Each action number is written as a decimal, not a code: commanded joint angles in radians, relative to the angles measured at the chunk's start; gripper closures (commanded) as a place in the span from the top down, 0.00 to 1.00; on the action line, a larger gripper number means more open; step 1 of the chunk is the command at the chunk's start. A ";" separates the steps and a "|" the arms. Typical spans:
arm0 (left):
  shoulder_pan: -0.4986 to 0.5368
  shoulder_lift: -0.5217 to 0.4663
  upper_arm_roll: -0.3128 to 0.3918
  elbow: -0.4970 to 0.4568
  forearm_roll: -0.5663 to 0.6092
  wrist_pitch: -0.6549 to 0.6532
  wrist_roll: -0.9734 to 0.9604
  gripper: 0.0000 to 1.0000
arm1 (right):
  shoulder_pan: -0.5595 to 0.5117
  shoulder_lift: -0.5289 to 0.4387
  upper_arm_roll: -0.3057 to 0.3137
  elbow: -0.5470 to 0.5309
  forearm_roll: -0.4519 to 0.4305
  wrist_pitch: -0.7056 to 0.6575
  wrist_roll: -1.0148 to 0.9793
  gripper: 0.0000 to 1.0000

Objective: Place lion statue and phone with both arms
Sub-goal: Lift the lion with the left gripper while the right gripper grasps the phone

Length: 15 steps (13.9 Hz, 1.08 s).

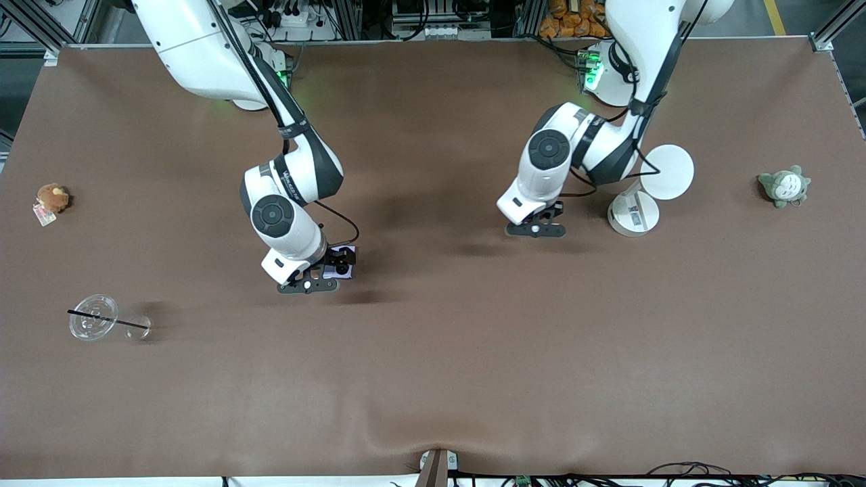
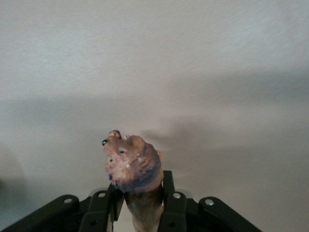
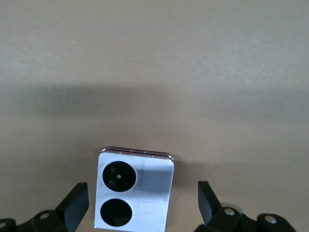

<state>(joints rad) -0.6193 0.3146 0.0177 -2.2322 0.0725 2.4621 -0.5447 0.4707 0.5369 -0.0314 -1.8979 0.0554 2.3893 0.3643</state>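
Note:
The pale lilac phone [image 3: 145, 188] lies flat on the brown table, its two black camera circles facing up; it also shows in the front view [image 1: 344, 262]. My right gripper [image 1: 323, 270] is low over it, open, with its fingers [image 3: 76, 199] standing on either side of the phone without touching it. My left gripper [image 1: 536, 228] is shut on the reddish-brown lion statue [image 2: 131, 162], holding its body with the head sticking out past the fingertips [image 2: 170, 186], just above the table's middle. The lion statue is hidden in the front view.
A round brown plush [image 1: 53, 197] with a tag lies at the right arm's end. A grey-green plush [image 1: 785, 186] lies at the left arm's end. A clear cup with a straw [image 1: 95, 318] lies on its side. A white round stand [image 1: 643, 196] is beside the left gripper.

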 commanded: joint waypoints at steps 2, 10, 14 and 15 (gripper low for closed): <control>0.110 -0.086 -0.010 -0.150 0.104 0.115 0.075 0.00 | 0.023 0.029 -0.008 0.017 0.006 0.004 0.061 1.00; 0.263 -0.101 -0.030 -0.198 0.107 0.143 0.262 0.00 | 0.046 0.054 -0.010 0.017 0.009 0.007 0.137 1.00; 0.274 -0.086 -0.036 -0.204 0.105 0.178 0.258 0.00 | 0.052 0.080 -0.012 0.016 0.004 0.030 0.143 1.00; 0.274 -0.085 -0.038 -0.207 0.105 0.178 0.258 0.00 | 0.052 0.083 -0.012 0.016 0.004 0.037 0.143 1.00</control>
<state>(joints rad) -0.3633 0.2382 -0.0045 -2.4190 0.1559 2.6124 -0.2733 0.5082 0.5989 -0.0314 -1.8964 0.0554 2.4105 0.4892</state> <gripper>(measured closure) 0.648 0.000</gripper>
